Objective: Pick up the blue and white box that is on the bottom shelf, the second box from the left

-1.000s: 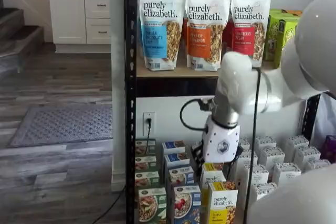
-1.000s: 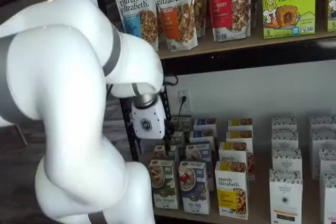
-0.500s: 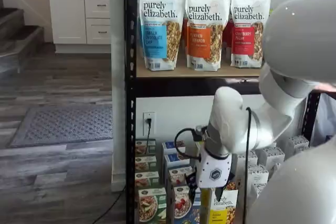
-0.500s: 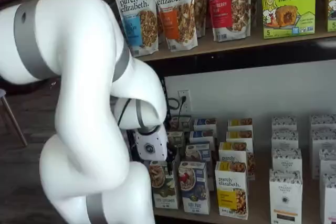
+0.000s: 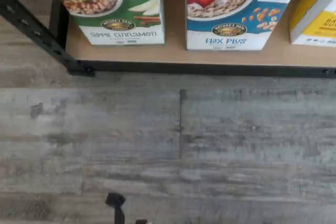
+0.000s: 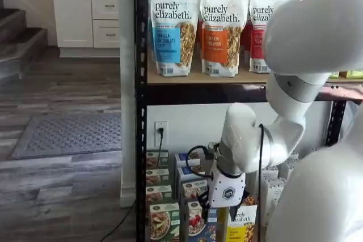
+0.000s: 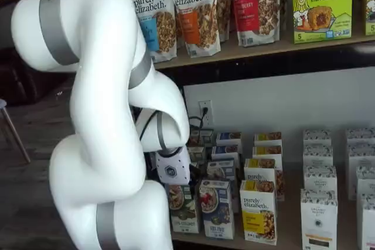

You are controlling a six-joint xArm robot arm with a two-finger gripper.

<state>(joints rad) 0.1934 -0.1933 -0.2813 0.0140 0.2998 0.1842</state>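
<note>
Soft, even indoor light fills both shelf views, bright on the white arm (image 6: 317, 32), which shows small specular spots at the upper right of the frame. The space under the wood-board level (image 7: 263, 48) sits in mild shadow. The wrist view is flatter and slightly soft; print on the blue and white box (image 5: 239, 9) smears a little, and the grey floor (image 5: 168, 145) looks grainy.
</note>
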